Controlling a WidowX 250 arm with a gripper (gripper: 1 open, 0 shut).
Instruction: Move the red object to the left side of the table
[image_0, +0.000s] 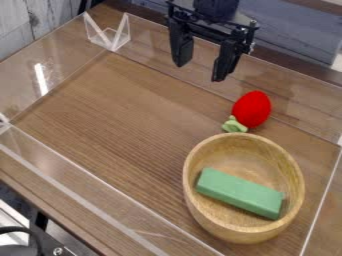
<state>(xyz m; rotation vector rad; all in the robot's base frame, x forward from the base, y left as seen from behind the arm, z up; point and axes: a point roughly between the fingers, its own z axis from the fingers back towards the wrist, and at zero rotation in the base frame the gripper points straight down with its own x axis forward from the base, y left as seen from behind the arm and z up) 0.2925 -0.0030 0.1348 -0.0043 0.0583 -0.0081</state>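
Round light-wood bowl at near right, upright, open top. Green rectangular block lying flat inside bowl, long side running left-to-right, tilted slightly toward near right. Clear folded acrylic stand at far left, well apart from bowl.

Place: robot test lab, a staged manipulation cell.
Evidence, desk: brown wood-grain top fenced by low clear acrylic walls.
Evidence, arm: black robot tool hanging above the desk's far edge.
Evidence, props: toy red fruit beside a wooden bowl holding a green block, near the desk's right wall.
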